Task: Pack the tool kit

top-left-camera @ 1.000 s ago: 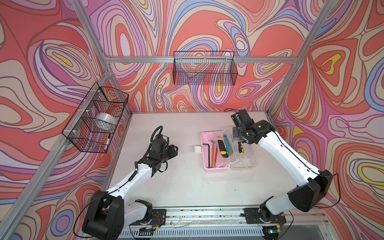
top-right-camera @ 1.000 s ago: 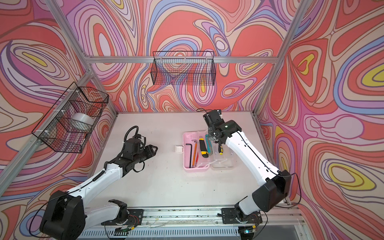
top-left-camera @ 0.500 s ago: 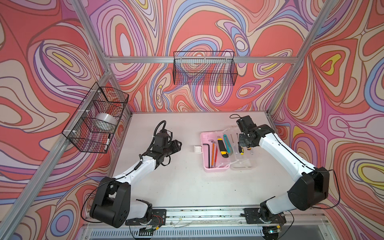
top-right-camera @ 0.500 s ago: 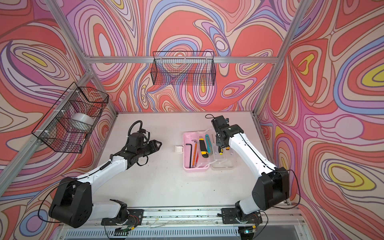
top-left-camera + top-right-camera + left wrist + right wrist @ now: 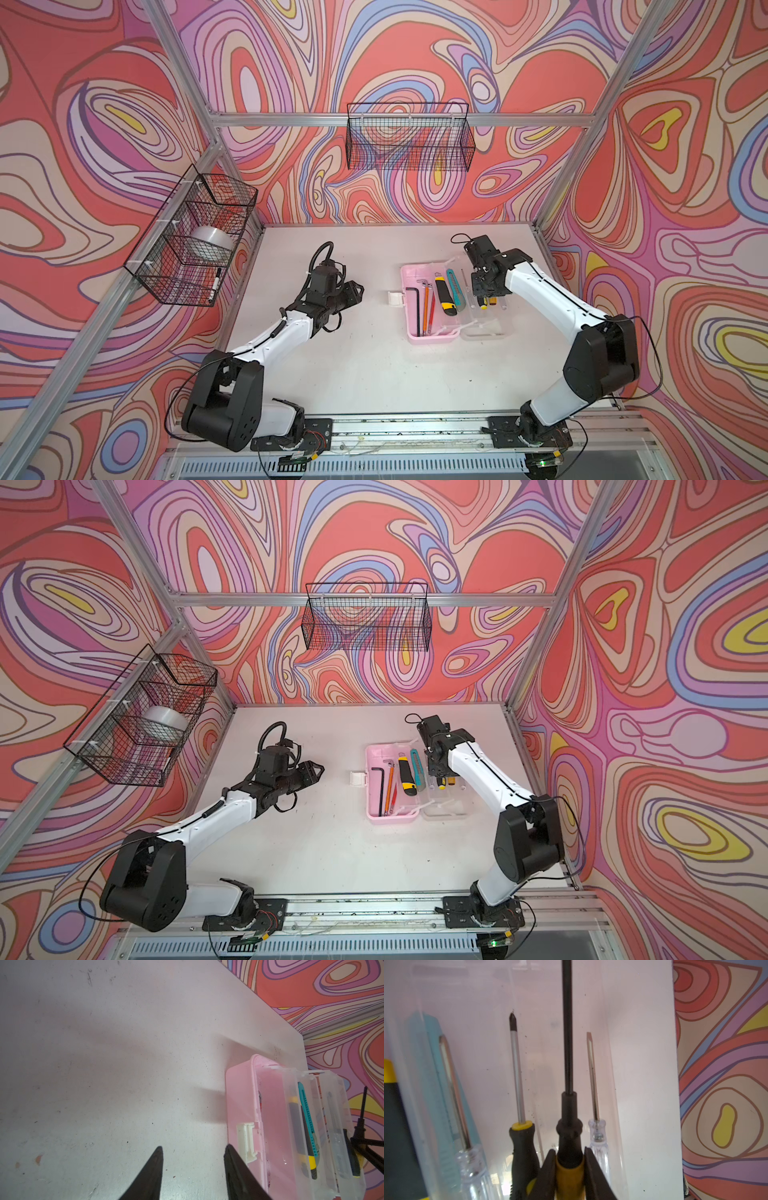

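Note:
The tool kit's pale-pink case [image 5: 409, 332] lies open at the table's right, its translucent lid [image 5: 484, 330] folded out flat beside it. Hex keys [image 5: 417, 303], a yellow-black knife [image 5: 444, 291] and a teal knife [image 5: 455, 286] lie inside. My right gripper [image 5: 484, 297] [image 5: 569, 1153] hangs over the lid, shut on a black-and-yellow screwdriver [image 5: 568, 1105]. Under it in the lid lie another black-yellow screwdriver [image 5: 521, 1142] and a clear-handled one [image 5: 598, 1140]. My left gripper [image 5: 359, 291] [image 5: 193, 1147] is open and empty above bare table, just left of the case's white latch [image 5: 247, 1145].
A black wire basket [image 5: 409, 137] hangs on the back wall. Another wire basket [image 5: 191, 237] on the left wall holds a tape roll [image 5: 210, 239] and a marker. The patterned right wall [image 5: 720, 1084] stands close behind the lid.
My left gripper has swung right, toward the case's latch. The right gripper has moved a little toward the front over the lid, still holding the screwdriver.

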Controlling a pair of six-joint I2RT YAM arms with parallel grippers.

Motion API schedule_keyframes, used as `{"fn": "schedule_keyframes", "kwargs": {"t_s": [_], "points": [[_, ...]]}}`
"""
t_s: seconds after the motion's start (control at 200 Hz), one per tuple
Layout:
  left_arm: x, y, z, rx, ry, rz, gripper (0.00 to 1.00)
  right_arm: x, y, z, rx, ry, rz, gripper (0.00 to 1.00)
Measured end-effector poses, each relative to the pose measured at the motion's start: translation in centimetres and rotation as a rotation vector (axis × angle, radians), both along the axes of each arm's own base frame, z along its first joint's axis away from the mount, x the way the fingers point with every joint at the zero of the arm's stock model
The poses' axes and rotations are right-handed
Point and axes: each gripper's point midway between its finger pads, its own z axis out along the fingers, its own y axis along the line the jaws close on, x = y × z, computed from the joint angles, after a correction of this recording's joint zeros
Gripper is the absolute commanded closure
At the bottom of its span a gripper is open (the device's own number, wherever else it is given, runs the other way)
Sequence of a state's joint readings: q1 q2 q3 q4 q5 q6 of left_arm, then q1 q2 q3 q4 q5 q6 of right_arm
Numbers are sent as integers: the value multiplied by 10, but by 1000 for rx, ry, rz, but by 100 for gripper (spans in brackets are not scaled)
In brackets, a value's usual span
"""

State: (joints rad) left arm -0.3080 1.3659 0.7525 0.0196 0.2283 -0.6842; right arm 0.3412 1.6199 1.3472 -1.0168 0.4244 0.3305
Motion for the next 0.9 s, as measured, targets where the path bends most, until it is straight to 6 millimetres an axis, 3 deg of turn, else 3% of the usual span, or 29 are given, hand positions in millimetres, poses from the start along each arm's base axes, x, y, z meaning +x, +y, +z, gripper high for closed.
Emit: {"fn": "schedule_keyframes", "kwargs": {"t_s": [0.285,0.551,0.771,0.901], "points": [[0,0,0,0,0,0,50,1,-4,-3,-13,10,-6,62],[7,-6,13,-6,-22,-9,50,1,-3,12,17,-34,-13,61],[31,-34,39,-18,-78,-61,48,3,21,65,253,-271,6,60],[44,-68,49,-4,-101,-143,47,9,36,70,342,-315,26,59]]}}
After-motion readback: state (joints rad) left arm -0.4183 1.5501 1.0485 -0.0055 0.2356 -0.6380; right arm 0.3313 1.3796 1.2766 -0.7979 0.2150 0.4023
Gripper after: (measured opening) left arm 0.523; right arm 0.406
